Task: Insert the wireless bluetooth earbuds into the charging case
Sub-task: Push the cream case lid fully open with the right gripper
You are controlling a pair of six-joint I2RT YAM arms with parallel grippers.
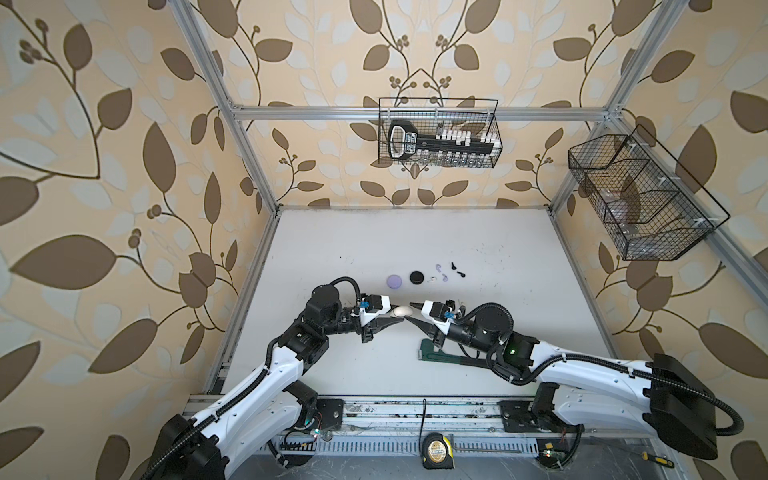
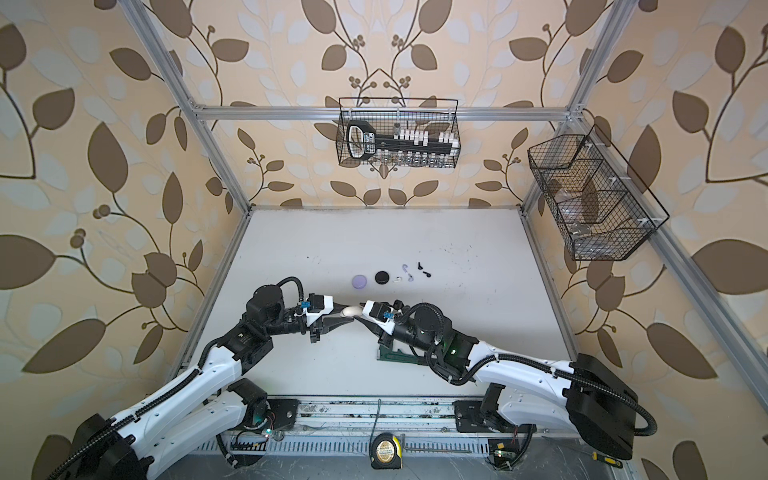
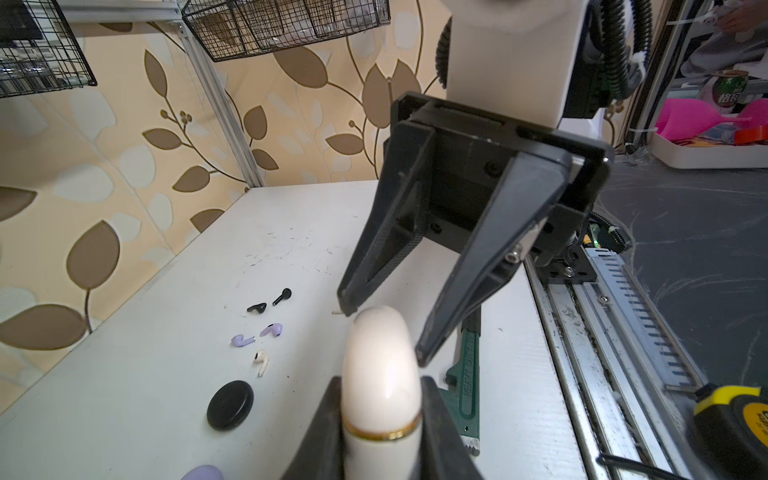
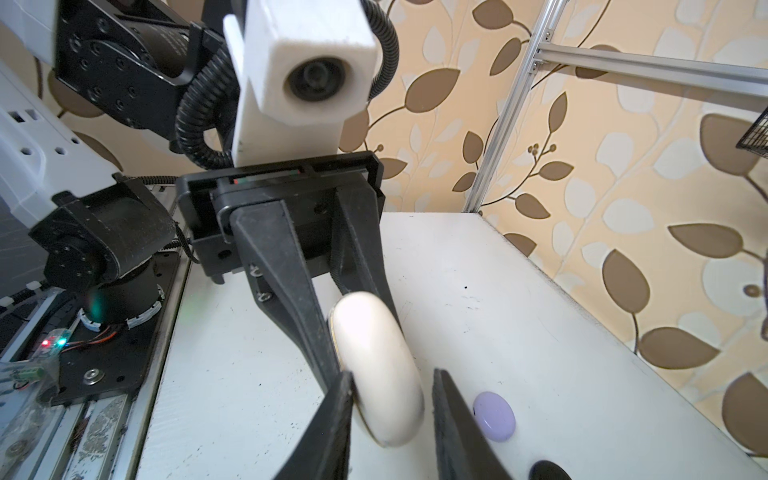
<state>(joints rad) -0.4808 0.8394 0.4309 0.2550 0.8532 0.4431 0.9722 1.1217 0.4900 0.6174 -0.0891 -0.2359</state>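
The left gripper (image 3: 382,380) is clamped tight on a white charging case (image 3: 380,353), its two fingers pressed on the flat faces and the case sticking out past the tips, a thin gold band round its seam. The right gripper (image 4: 390,374) faces it tip to tip with its jaws parted and set either side of the case's free rim. In the right wrist view one finger (image 4: 332,399) lies against the case while the other stands off with a clear gap, so it has no grip.

Both grippers hang above the table (image 1: 498,291). On it, beyond the tips and away from the arm bases, lies a row: a lavender case (image 1: 394,281), a black case (image 1: 416,277), then one white earbud (image 1: 431,280), two lavender earbuds (image 1: 444,276) and two black earbuds (image 1: 460,273), all loose on the surface and apart from the grippers. Under the right arm, nearer its base, lies a green wrench (image 1: 428,349).
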